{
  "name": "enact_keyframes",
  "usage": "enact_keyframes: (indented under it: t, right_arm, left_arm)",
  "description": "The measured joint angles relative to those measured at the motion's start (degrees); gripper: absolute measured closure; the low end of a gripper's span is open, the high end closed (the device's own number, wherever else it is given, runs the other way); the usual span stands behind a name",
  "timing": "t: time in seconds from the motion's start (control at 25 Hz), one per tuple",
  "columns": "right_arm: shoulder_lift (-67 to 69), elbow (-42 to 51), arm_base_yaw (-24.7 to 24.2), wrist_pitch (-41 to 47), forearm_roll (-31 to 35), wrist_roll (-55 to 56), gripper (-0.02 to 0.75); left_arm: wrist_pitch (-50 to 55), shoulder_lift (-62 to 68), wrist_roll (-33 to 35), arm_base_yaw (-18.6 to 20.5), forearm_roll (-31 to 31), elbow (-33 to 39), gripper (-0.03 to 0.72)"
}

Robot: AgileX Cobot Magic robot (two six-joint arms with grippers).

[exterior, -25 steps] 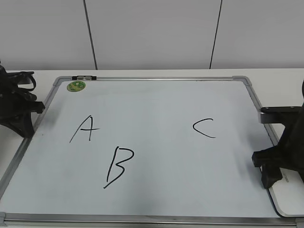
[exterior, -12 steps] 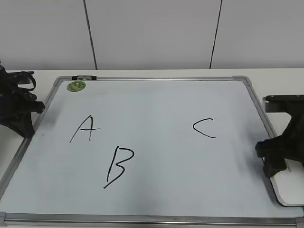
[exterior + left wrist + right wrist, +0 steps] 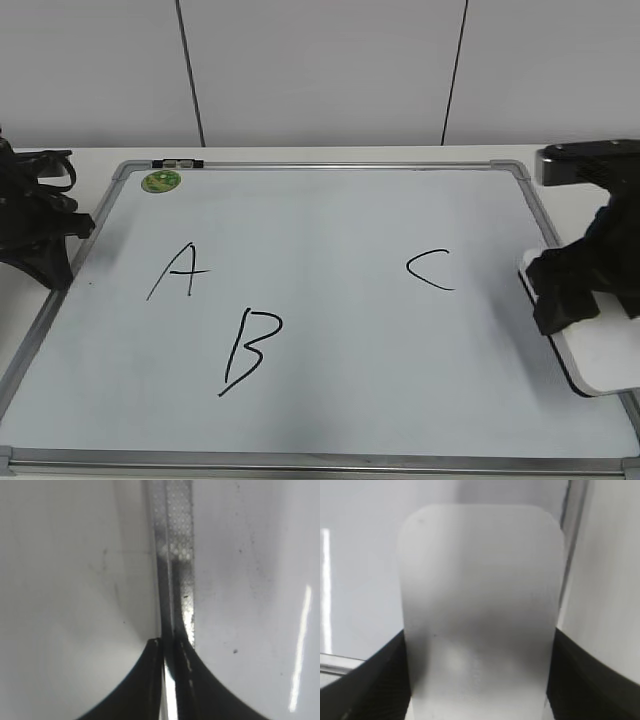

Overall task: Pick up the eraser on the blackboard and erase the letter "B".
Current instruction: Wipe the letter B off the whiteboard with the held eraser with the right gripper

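The blackboard (image 3: 330,220) lies flat on the table and carries the black letters "A" (image 3: 178,272), "B" (image 3: 250,350) and "C" (image 3: 430,270). My right gripper (image 3: 572,292) is shut on the white eraser (image 3: 605,352) and holds it raised over the board's right edge, well right of the "B". In the right wrist view the eraser (image 3: 480,595) fills the space between the two fingers of the gripper (image 3: 479,632). My left gripper (image 3: 45,245) is shut and empty at the board's left frame, seen close in the left wrist view (image 3: 167,642).
A round green sticker (image 3: 160,181) sits at the board's far left corner. The silver frame shows in the left wrist view (image 3: 175,555) and in the right wrist view (image 3: 572,540). A white wall stands behind the table.
My right gripper has risen and moved farther back with the eraser in it, lifting it off the board's near right corner. The left arm has not moved.
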Motion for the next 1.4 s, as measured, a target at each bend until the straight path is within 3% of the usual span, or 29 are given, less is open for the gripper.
enact_keyframes:
  t: [0.4,0.72,1.08,1.4]
  right_arm:
    - [4.4,-13.7,13.0,7.9,0.9,-0.3,0.188]
    - [16.0,-26.1,19.9,11.3,0.9,-0.4,0.188]
    - [29.8,-38.8,26.1,12.7,0.9,-2.1,0.188]
    - [38.4,-46.8,26.7,13.2,0.6,-2.6,0.188]
  left_arm:
    - [-0.1,0.0,0.0,0.0,-0.1,0.0,0.673]
    - [-0.1,0.0,0.0,0.0,-0.1,0.0,0.673]
    - [-0.2,0.0,0.0,0.0,-0.2,0.0,0.673]
    - [-0.2,0.0,0.0,0.0,-0.2,0.0,0.673]
